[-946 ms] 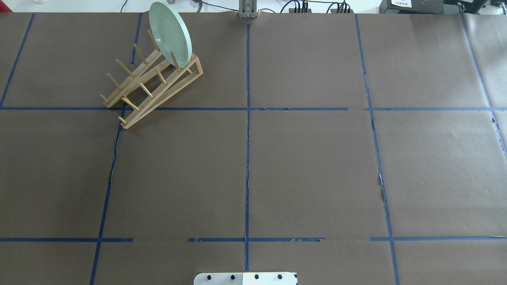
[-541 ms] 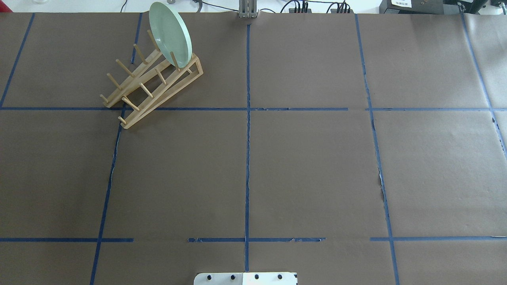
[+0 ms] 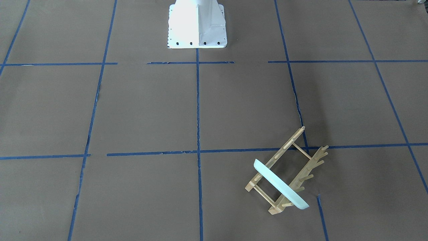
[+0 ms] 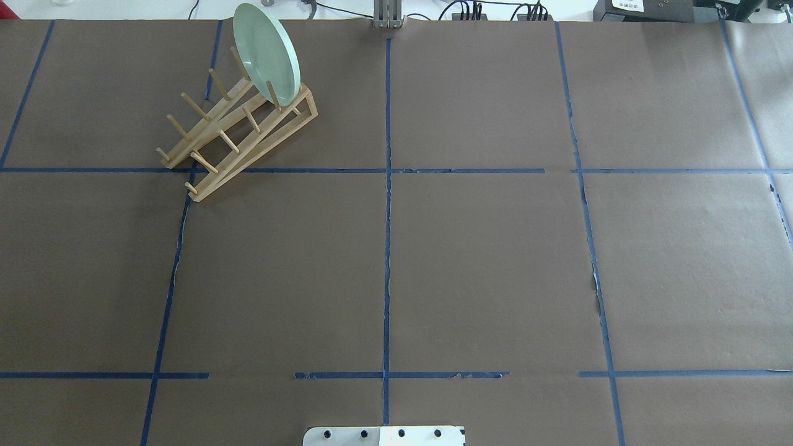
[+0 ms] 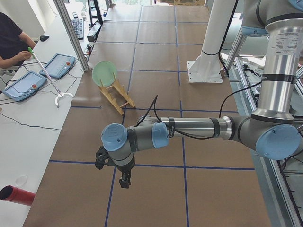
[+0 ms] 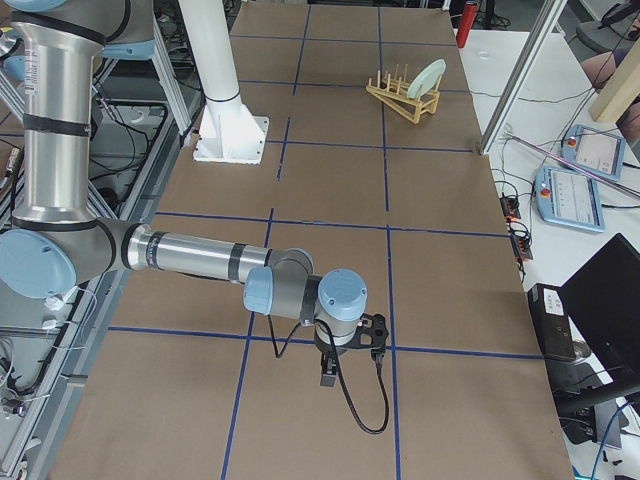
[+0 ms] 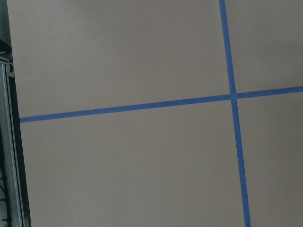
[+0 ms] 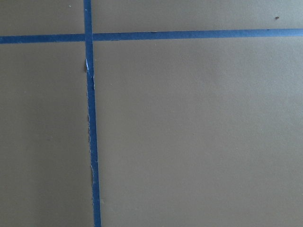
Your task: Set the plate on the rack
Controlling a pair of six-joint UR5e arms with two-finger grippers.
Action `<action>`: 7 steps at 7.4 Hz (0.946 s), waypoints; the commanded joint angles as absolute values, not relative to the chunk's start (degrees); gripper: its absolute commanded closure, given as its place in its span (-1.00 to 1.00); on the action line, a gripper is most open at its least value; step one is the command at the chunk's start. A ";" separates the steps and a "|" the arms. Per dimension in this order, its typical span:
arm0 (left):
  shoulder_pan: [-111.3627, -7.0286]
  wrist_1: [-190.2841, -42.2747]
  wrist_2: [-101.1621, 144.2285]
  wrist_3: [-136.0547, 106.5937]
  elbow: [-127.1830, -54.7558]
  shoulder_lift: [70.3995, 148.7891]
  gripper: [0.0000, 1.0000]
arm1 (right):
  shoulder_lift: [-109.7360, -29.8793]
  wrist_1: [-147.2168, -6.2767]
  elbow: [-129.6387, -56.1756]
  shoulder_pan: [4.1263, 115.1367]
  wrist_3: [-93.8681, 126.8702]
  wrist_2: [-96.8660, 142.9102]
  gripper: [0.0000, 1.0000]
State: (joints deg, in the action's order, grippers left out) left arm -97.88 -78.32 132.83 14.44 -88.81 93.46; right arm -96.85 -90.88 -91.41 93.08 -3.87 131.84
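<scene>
The pale mint-green plate (image 4: 266, 52) stands on edge between the pegs at the far end of the light wooden rack (image 4: 235, 133), at the table's far left. Both also show in the front view, plate (image 3: 279, 184) and rack (image 3: 301, 157), and small in the left side view (image 5: 104, 72). My left gripper (image 5: 124, 182) hangs over bare table far from the rack; I cannot tell whether it is open or shut. My right gripper (image 6: 328, 375) hangs over the table's other end; I cannot tell its state either. Both wrist views show only brown paper and blue tape, but for a metal rail along the table's edge in the left one.
The table is covered in brown paper with a blue tape grid. The robot's white base (image 3: 197, 25) stands at the table's near middle edge. An operator (image 5: 12, 42) sits by tablets on the side bench. A red cylinder (image 5: 16, 195) lies there too.
</scene>
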 commanded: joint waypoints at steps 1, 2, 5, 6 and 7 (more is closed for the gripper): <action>-97.47 -77.52 136.41 10.46 -93.15 93.17 -1.00 | -96.86 -90.88 -91.41 93.08 -3.87 131.84 -1.00; -95.73 -78.74 136.49 10.46 -93.25 93.16 -1.00 | -96.86 -90.88 -91.41 93.08 -3.87 131.84 -1.00; -94.75 -79.45 136.67 10.46 -92.55 93.08 -1.00 | -96.86 -90.88 -91.32 93.08 -3.87 131.84 -1.00; -94.75 -79.45 136.76 10.28 -92.46 93.08 -1.00 | -96.77 -90.88 -91.41 93.08 -3.87 131.84 -1.00; -94.75 -79.45 136.84 10.28 -92.46 93.08 -1.00 | -96.85 -90.88 -91.41 93.08 -3.87 131.84 -1.00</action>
